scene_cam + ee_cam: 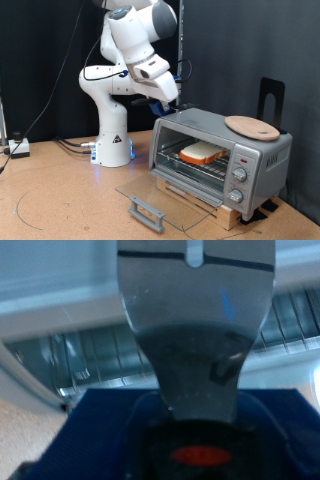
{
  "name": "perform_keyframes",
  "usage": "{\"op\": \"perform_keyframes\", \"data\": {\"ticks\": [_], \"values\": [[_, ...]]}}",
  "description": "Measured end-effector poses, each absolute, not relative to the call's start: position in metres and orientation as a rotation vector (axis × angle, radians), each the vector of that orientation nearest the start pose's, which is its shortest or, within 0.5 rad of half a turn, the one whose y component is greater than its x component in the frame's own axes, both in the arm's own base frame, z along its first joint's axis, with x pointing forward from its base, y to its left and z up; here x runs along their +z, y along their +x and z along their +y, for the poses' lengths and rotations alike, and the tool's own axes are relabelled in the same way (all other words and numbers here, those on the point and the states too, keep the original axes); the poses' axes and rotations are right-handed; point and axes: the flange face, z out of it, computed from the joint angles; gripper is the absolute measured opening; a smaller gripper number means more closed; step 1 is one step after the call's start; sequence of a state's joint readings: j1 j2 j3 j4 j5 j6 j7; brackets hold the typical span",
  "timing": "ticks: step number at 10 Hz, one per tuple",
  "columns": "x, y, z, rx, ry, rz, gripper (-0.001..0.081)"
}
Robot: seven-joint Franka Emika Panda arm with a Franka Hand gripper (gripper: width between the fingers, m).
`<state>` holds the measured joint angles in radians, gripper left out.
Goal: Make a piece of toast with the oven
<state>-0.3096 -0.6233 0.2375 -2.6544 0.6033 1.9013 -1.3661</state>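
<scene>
- The piece of toast (201, 153) is seen lying flat on the wire rack (190, 164) inside the oven (220, 157), well below the claw and a bit toward the exterior view's right of it.
- A pale face and a golden-brown crust can be seen on the bread.
- The oven's glass door (165, 201) is seen folded all the way down and lying flat in front of the oven, with its grey handle (146, 211) at the near edge.
- Round knobs (239, 175) are seen on the oven's front panel, lower than the claw and further to the exterior view's right.
- A round wooden board (251, 126) is seen resting on top of the oven, to the exterior view's right of the claw and a little lower.
- The claw (166, 105) is seen held in the air just above the oven's top corner on the exterior view's left side, with a spatula held in it.
- The claw's fingers are apart.
- In the wrist view, the spatula's wide grey blade (195, 315) is seen close up, with blurry rack wires (85, 355) behind it.
- The white arm (130, 60) is seen standing on the brown table (60, 195), behind the claw.
</scene>
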Motion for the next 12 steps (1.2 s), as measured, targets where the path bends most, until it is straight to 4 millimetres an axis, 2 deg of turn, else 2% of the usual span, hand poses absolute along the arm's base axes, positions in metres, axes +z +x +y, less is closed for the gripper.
{"op": "perform_keyframes", "data": {"ticks": [3, 7, 9, 12], "values": [[0.428, 0.340, 0.062, -0.257, -2.325, -1.426, 0.0395], [0.434, 0.324, 0.123, -0.238, -2.295, -1.459, 0.0395], [0.426, 0.308, 0.149, -0.172, -2.332, -1.473, 0.0395], [0.400, 0.295, 0.167, -0.121, -2.422, -1.437, 0.0395]]}}
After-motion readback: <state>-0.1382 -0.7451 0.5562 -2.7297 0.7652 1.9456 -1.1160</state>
